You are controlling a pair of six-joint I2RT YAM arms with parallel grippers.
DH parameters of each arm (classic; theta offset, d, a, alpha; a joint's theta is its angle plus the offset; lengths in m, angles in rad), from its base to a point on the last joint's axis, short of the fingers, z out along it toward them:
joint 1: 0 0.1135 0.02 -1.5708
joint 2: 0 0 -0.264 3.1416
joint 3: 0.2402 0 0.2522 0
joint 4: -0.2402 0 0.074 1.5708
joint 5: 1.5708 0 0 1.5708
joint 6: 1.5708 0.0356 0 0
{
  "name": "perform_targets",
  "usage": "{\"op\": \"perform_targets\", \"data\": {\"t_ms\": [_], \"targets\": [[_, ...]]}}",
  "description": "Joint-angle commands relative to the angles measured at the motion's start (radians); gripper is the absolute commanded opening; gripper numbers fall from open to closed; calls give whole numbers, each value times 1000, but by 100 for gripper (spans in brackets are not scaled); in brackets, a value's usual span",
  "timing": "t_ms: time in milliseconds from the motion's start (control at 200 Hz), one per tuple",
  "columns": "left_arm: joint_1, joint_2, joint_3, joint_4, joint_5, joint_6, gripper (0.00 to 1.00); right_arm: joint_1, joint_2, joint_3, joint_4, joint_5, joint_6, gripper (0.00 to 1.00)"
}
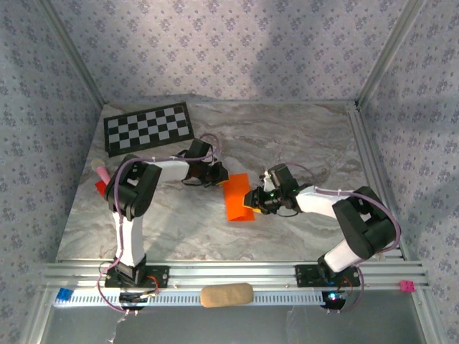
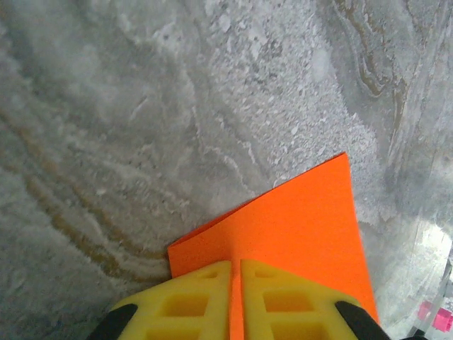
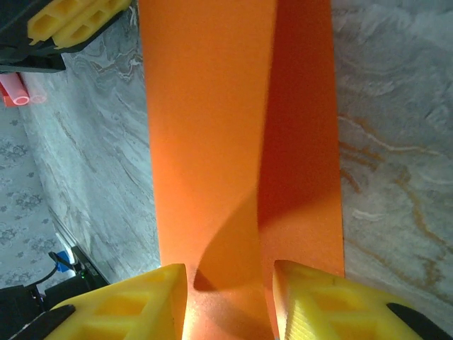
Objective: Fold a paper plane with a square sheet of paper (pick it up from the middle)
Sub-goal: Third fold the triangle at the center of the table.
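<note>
- Fingers of the left gripper: pressed together at the bottom of the left wrist view, with an edge of the square sheet of paper clamped in the seam between them.
- Fingers of the right gripper: standing apart at the bottom of the right wrist view, with a raised fold of the sheet running up between them. Can't tell if the pads actually bear on it.
- Sheet location: centre of the top view, on the table. It is already folded to a narrower strip, with the left gripper at its upper-left corner and the right gripper at its right edge.
- In the right wrist view, one panel is bright and the other is shadowed. The layers are tented along a lengthwise crease, not lying flat.
- Handling, my read: near weightless and thin, floppy across a span but stiffer along the crease. It takes a crease easily, so stray dents will stay.
- It probably slides on smooth plastic pads and on the marble-look top.
- Risk: with both arms on one sheet, any pull apart tears or buckles it.
- Where to grip: a shallow bite at an edge or on the crease line, pads flat to the layers. Keep clear of corners, which curl.
</note>
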Motion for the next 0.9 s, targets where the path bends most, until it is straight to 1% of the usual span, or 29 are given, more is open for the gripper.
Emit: {"op": "perform_targets", "data": {"t_ms": [0, 125, 370, 505, 605, 775, 895], "targets": [[0, 30, 43, -53, 7, 47, 14, -19, 27, -23, 75, -46, 29, 37], [0, 39, 62, -67, 4, 58, 13, -31, 50, -40, 143, -73, 55, 35], [-1, 46, 68, -74, -1, 67, 14, -44, 31, -48, 155, -80, 40, 35], [-3, 46, 62, -51, 6, 57, 14, -58, 46, -51, 181, -103, 49, 33], [-5, 50, 59, -43, -3, 64, 14, -70, 60, -57, 235, -124, 74, 30], [-12, 43, 48, -13, -4, 54, 14, -74, 83, -38, 235, -136, 69, 25], [-17, 44, 53, -13, -2, 51, 15, -76, 93, -43, 242, -138, 67, 25]]}}
